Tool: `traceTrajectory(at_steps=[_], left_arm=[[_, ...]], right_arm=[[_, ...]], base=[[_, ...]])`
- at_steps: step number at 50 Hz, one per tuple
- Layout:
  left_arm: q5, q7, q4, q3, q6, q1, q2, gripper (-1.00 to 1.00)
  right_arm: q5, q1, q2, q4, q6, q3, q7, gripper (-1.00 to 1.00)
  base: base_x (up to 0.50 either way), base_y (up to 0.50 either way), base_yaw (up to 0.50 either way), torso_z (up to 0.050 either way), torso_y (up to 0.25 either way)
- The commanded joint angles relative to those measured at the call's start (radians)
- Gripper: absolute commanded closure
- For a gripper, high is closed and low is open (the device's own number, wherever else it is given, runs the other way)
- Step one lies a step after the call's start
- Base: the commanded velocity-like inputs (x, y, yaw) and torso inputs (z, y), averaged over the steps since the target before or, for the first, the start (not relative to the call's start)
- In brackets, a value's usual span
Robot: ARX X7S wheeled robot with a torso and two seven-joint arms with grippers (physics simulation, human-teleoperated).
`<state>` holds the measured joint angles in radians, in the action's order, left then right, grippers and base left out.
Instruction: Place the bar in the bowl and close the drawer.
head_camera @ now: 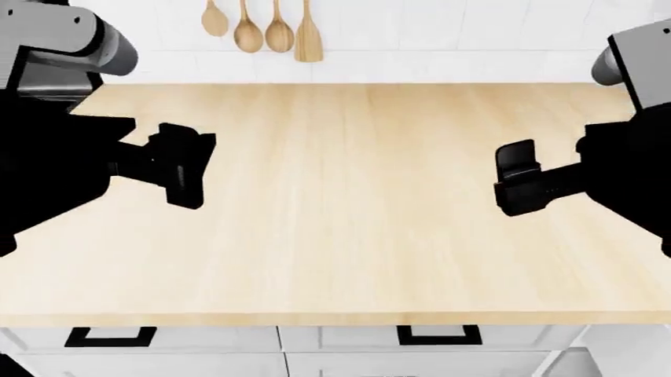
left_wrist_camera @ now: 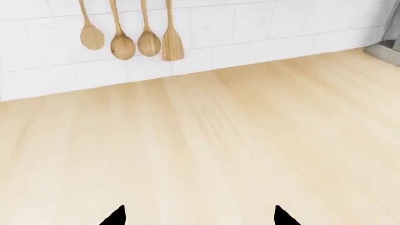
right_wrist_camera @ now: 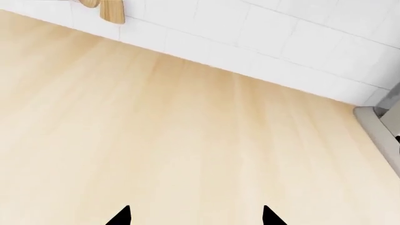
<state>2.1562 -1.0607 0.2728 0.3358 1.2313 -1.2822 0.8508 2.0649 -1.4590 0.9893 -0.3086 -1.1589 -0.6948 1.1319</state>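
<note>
Fingers of the left gripper [head_camera: 187,166] and the right gripper [head_camera: 517,188] both stood apart and held nothing: each wrist view showed two black fingertips [left_wrist_camera: 115,216] spread wide over bare wood, with the right pair [right_wrist_camera: 122,216] likewise parted. Neither the bar, the bowl nor the open drawer appeared in any of the three views, so the relation the coming move turns on, namely which way the bar lay from the fingers, how its long axis ran and which arm was nearer, could not be told. Along the front edge of the desk [head_camera: 346,236], the head view showed only the tops of closed cabinet fronts with black handles [head_camera: 438,335]; whether any of these belonged to the task's drawer was unclear, as the frame cut them off. Both arms were held level above the desk, well apart, each hand turned inward toward the middle. Wooden spoons [head_camera: 262,27] hung on the tiled wall behind. In judgement, the task had not begun, and the next step called for moving the view to find the bar.
</note>
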Motion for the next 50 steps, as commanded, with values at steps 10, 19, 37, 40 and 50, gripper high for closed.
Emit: traceTrajectory(at_steps=[10,19,37,40,50], left_arm=[[0.058,0.041,0.143,-0.078,-0.063,0.155,0.05,-1.0],[0.069,0.038,0.157,-0.078,-0.071,0.156,0.058,-1.0],[0.087,0.037,0.176,-0.072,-0.087,0.155,0.065,-1.0],[0.085,0.039,0.176,-0.074,-0.088,0.155,0.066,-1.0],[0.085,0.037,0.178,-0.066,-0.092,0.149,0.067,-1.0]], right_arm=[[-0.036,0.168,0.09,-0.216,0.115,0.078,-0.069,-1.0],[-0.021,0.172,0.106,-0.24,0.13,0.091,-0.073,-1.0],[-0.011,0.187,0.123,-0.264,0.15,0.101,-0.079,-1.0],[-0.009,0.187,0.125,-0.267,0.15,0.101,-0.079,-1.0],[-0.015,0.195,0.134,-0.28,0.15,0.104,-0.086,-1.0]], base=[[-0.06,0.0,-0.5,0.0,0.0],[-0.08,0.01,-0.5,0.0,0.0],[-0.08,0.01,-0.5,0.0,0.0],[-0.07,0.02,-0.5,0.0,0.0],[-0.08,0.02,-0.5,0.0,0.0]])
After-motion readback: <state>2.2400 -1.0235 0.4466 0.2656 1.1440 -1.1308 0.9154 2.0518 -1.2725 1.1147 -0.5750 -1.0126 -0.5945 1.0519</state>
